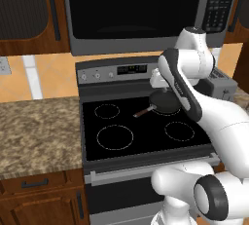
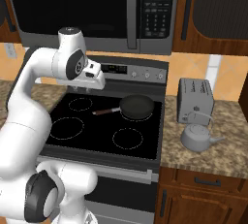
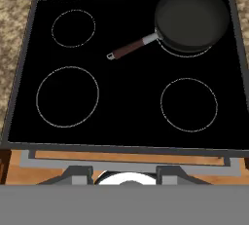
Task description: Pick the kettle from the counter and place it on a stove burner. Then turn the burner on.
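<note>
To the left of the stove, a stretch of speckled brown-and-beige granite surface (image 1: 34, 131) is seen over dark reddish wooden cabinets. The stove (image 1: 146, 131) has a smooth, glossy black glass top marked with four thin white burner rings, framed in grey metal, with a control panel of small round knobs (image 2: 147, 75) along its back. Above it hangs a dark-fronted microwave (image 1: 136, 9) with a grey frame.

On the rear right burner a round black frying pan (image 2: 137, 106) is set, matte and shallow, its slim reddish-brown handle (image 3: 129, 49) pointing left toward the middle of the cooktop. In the hand view the pan (image 3: 192, 19) is seen from above, covering most of its ring.

The white arm is raised over the stove, with the hand (image 2: 91, 78) held above the cooktop and apart from everything on it. The fingers cannot be made out clearly, so whether they are released or clenched cannot be told.

Right of the stove, on the granite surface (image 2: 227, 155), a boxy grey toaster (image 2: 194, 100) stands. Just in front of it the kettle (image 2: 197, 137) rests upright: squat, rounded, silver-grey metal, with a thin arched handle, a lid knob and a short spout pointing right.
</note>
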